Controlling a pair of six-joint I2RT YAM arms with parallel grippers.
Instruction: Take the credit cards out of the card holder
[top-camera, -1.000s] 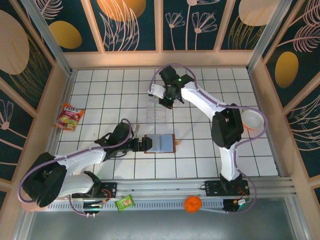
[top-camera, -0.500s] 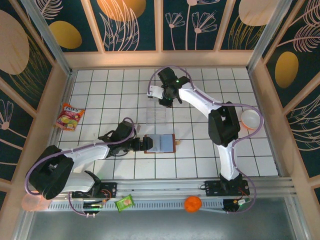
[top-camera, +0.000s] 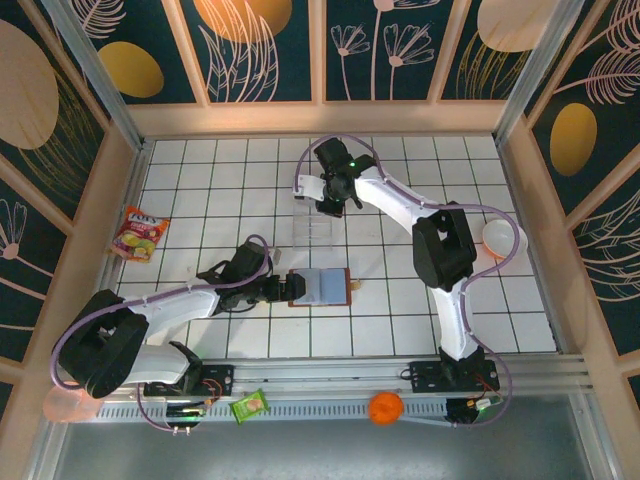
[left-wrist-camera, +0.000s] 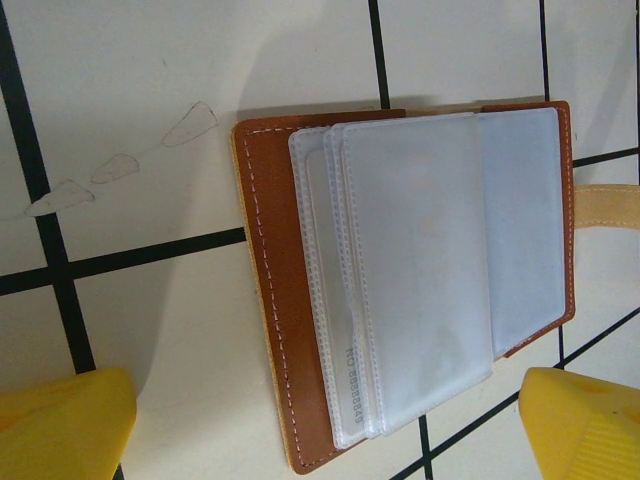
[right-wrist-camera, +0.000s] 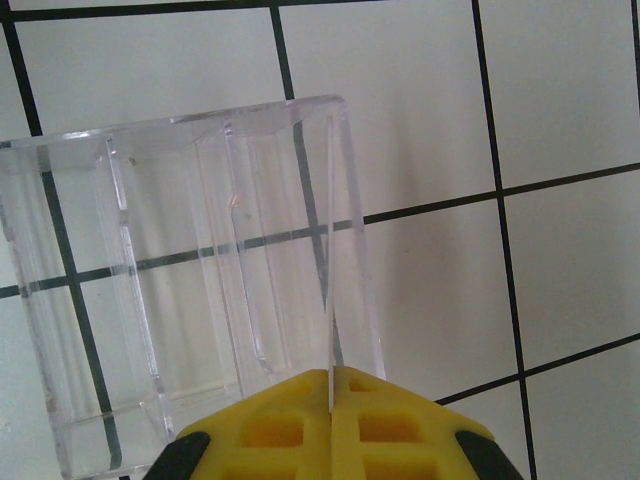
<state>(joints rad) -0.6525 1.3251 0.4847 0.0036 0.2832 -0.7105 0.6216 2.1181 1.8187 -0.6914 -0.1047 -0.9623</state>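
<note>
The card holder (left-wrist-camera: 268, 300) is smooth stitched brown leather with frosted plastic sleeves (left-wrist-camera: 420, 280); tray (right-wrist-camera: 200, 250) clear glossy plastic; table (left-wrist-camera: 150, 90) glossy tile.

**A:** What do we have in the middle of the table (top-camera: 400, 300)?

**B:** We see the wallet (top-camera: 322, 286) lying open, pale side up, its tab pointing right. Our left gripper (top-camera: 290, 288) sits at its left edge.

**A:** And beyond it?

**B:** A clear tray (top-camera: 315, 228), just on the far side of the wallet. Our right gripper (top-camera: 330, 207) hangs over the tray's far end.

**A:** And at the sides?

**B:** We spot a snack packet (top-camera: 140, 234) by the left edge and a bowl (top-camera: 503, 240) on the right. On the near rail (top-camera: 330, 408) we see a green packet (top-camera: 250, 404) and an orange ball (top-camera: 385, 407).
</note>
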